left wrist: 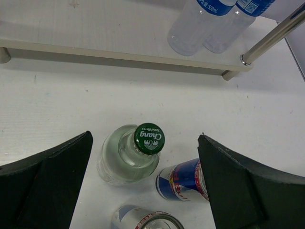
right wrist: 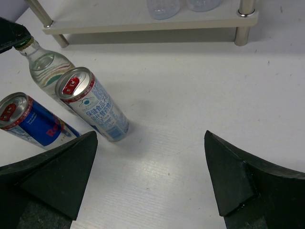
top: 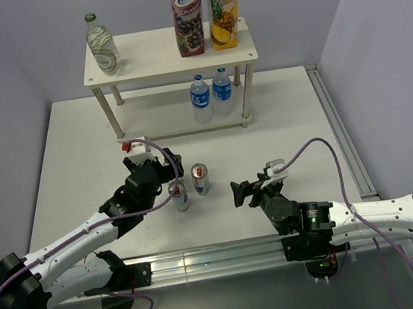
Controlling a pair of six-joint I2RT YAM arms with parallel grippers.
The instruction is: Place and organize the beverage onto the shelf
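A clear glass bottle [left wrist: 126,160] with a green cap stands on the table between the fingers of my left gripper [left wrist: 145,138], which is open and above it. Two silver-blue-red cans [left wrist: 183,179] [left wrist: 145,220] stand beside it, and both show in the top view [top: 201,178] [top: 180,197]. My left gripper [top: 166,168] hides the bottle there. My right gripper [top: 239,192] is open and empty, right of the cans [right wrist: 93,105] [right wrist: 31,121]. The second glass bottle [top: 103,50] stands on the shelf's top board [top: 155,65]. Two water bottles [top: 200,98] [top: 221,91] stand on its lower board.
Two tall juice cartons [top: 188,15] [top: 223,8] stand on the right of the top board. Thin shelf posts [left wrist: 271,36] stand near the water bottles. A metal rail [top: 343,143] runs along the table's right edge. Purple cables loop over both arms.
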